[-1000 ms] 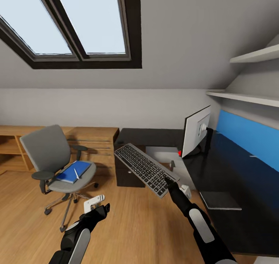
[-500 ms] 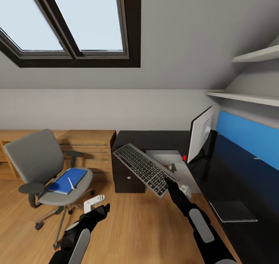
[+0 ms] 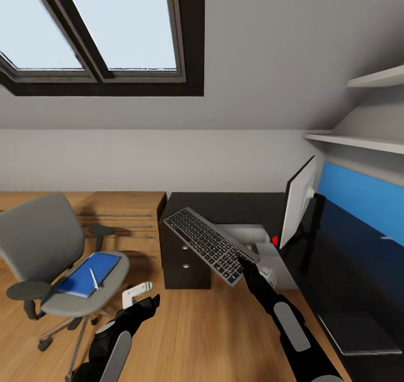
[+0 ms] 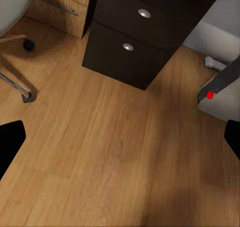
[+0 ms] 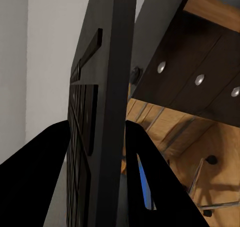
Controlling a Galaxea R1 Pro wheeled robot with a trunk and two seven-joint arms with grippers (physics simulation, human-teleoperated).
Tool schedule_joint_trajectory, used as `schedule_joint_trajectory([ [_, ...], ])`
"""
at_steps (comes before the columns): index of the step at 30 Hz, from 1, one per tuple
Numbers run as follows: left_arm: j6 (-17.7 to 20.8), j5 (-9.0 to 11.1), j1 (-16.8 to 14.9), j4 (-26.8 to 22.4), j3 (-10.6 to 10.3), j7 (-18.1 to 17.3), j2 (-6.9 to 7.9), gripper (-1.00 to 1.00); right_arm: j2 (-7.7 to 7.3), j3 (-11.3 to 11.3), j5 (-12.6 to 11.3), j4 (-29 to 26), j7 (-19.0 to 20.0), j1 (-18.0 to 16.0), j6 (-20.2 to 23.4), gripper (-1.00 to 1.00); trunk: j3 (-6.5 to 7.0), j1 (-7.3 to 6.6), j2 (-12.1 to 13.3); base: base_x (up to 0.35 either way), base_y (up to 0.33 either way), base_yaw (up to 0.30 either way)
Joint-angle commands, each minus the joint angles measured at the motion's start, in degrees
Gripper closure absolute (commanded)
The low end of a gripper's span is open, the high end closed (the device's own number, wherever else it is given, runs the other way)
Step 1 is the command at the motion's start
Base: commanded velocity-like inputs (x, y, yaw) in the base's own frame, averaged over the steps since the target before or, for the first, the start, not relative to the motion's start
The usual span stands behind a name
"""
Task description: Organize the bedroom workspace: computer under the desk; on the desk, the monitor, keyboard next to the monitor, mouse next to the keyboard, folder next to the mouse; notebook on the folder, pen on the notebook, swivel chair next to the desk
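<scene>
My right gripper [image 3: 245,263] is shut on one end of the long keyboard [image 3: 209,244], holding it tilted in the air in front of the desk [image 3: 224,199]. In the right wrist view the keyboard [image 5: 102,112] stands edge-on between the two fingers [image 5: 150,172]. The monitor [image 3: 299,202] stands on the desk and the grey computer [image 3: 247,231] sits beneath it. A dark notebook [image 3: 359,332] lies on the desk's near right. The swivel chair [image 3: 36,239] at the left carries the blue folder [image 3: 84,272] with the white pen [image 3: 93,279] on it. My left gripper [image 3: 143,299] is open and empty over the floor.
A dark drawer unit [image 3: 182,258] with silver knobs [image 4: 144,13] stands under the desk's left end, beside a light-wood chest of drawers [image 3: 120,213]. A blue wall panel [image 3: 359,202] and shelves [image 3: 365,142] run above the desk. Wooden floor [image 4: 110,152] lies below my left gripper.
The whole view has shifted: chair and folder slid left in the picture, monitor and notebook slid right and lower. Both arms keep their pose and the keyboard stays held.
</scene>
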Motion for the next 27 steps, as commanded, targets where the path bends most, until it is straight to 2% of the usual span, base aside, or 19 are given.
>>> schedule_joint_trajectory([
  [1,0.1,0.6,0.0,-0.1,-0.1,0.5,0.01,-1.0,0.06,-0.2,-0.6,0.0,0.1,0.0,0.5,1.0,-0.07,0.04,0.0,0.317,0.0,0.0],
  [21,0.1,0.6,0.0,-0.1,-0.6,0.5,-0.07,-1.0,0.16,-0.2,-0.7,0.2,-0.1,-0.1,0.7,1.0,-0.07,0.04,0.0,0.327,0.007,0.0],
  [24,0.1,0.6,0.0,-0.1,-0.8,0.4,-0.08,-1.0,0.68,0.0,-0.9,3.6,-0.3,-0.1,-1.8,1.0,-0.07,0.04,0.0,0.329,0.09,0.0],
  [25,0.1,0.6,0.0,-0.1,-0.8,0.4,-0.07,-1.0,2.2,-0.3,-1.1,5.3,-0.3,0.0,-6.3,1.0,-0.07,0.04,0.0,0.329,0.092,0.0],
  [27,0.1,0.6,0.0,-0.1,-0.8,0.4,-0.05,-1.0,2.97,-0.4,-1.2,6.1,-0.3,0.0,-9.4,1.0,-0.07,0.04,0.0,0.329,0.092,0.0],
])
